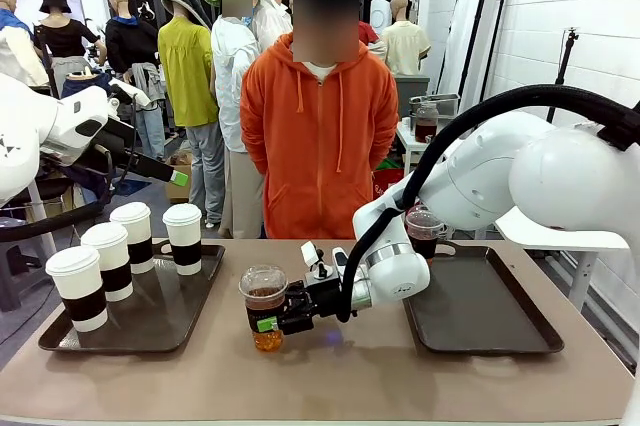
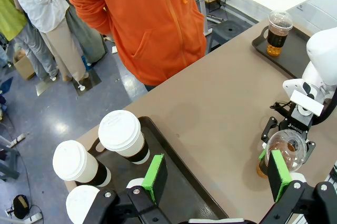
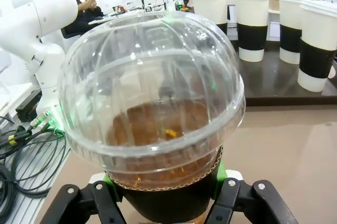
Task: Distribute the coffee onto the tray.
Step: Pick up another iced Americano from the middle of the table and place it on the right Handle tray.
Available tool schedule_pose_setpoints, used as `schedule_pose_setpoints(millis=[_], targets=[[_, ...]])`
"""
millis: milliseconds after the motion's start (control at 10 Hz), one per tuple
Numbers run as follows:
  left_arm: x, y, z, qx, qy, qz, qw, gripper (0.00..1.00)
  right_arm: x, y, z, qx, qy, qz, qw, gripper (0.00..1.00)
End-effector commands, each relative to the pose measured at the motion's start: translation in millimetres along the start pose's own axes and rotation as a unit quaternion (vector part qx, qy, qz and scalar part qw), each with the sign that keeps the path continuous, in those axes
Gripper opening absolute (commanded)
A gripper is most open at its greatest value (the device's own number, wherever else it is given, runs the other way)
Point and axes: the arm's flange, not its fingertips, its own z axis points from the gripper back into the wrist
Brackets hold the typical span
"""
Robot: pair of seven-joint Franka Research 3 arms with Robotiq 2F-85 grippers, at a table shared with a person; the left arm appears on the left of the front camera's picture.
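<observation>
Pincer right [image 1: 268,323]: clenched round dome-lidded cup [image 1: 264,304] | upright on desk [image 1: 330,371] | bound for right tray

White arms [image 1: 530,171], black cable (green pads).

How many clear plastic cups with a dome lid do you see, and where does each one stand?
2. One clear dome-lidded plastic cup of brown liquid stands on the table between the trays, inside the right pincer. The other stands on the right dark tray, partly behind the arm.
</observation>
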Motion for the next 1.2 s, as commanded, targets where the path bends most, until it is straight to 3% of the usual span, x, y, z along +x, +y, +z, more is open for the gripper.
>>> schedule_pose_setpoints(millis=[0, 300, 600, 1100], targets=[[-0.9, 1.3, 0.2, -0.002, 0.001, 0.003, 1.000, 1.00, 8.9, 5.6, 4.5, 0.021, -0.009, -0.022, 0.999, 0.72], [-0.9, 1.3, 0.2, -0.002, 0.001, 0.003, 1.000, 1.00, 41.0, 31.5, 36.8, 0.031, -0.006, -0.027, 0.999, 0.72], [-0.9, 1.3, 0.2, -0.002, 0.001, 0.003, 1.000, 1.00, 65.6, 59.0, 102.3, 0.023, -0.006, -0.028, 0.999, 0.72], [-0.9, 1.3, 0.2, -0.002, 0.001, 0.003, 1.000, 1.00, 58.0, 87.9, 223.7, -0.054, -0.037, -0.023, 0.998, 0.72]])
